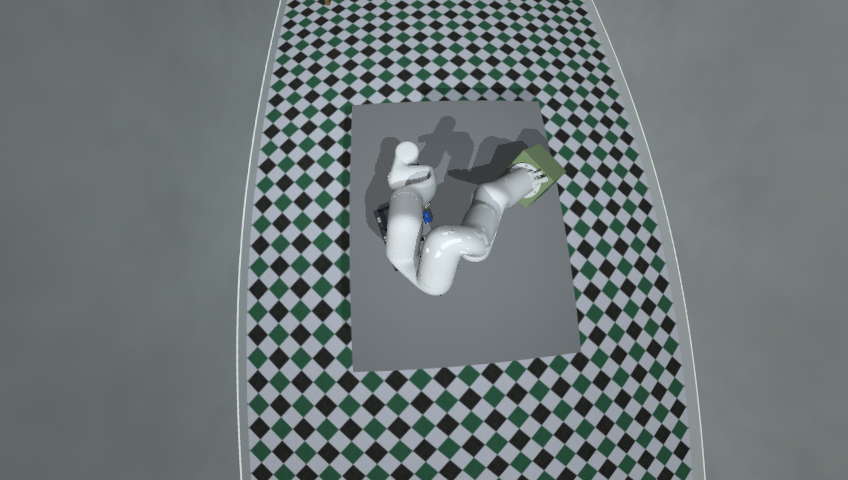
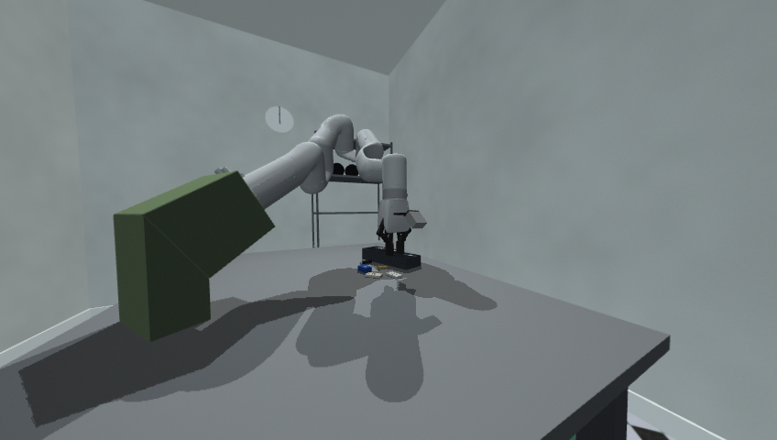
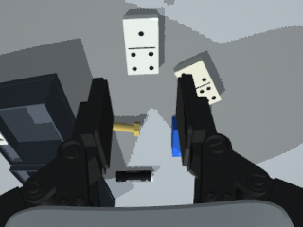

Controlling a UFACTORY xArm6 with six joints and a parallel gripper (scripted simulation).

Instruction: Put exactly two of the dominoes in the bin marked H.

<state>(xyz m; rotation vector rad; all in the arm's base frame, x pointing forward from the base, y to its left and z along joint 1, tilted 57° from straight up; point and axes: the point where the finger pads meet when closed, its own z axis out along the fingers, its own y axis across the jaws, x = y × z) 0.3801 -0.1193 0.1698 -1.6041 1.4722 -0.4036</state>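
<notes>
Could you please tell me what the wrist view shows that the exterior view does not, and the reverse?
Only the wrist view shows the pips on two white dominoes, one lying flat and one tilted, plus a small yellow screw and a black battery. Only the exterior view shows the green arm base, a metal shelf rack and a round wall clock. Both show the empty, part-open black fingers and the dark bin.

White arm (image 1: 443, 249) bends across the grey table (image 1: 476, 333) at frame centre, rising from a green base (image 1: 544, 163) at upper right. Dark bin (image 1: 380, 220) edge and a blue item (image 1: 426, 217) show beside the arm. Checkered floor (image 1: 297, 297) surrounds.
</notes>
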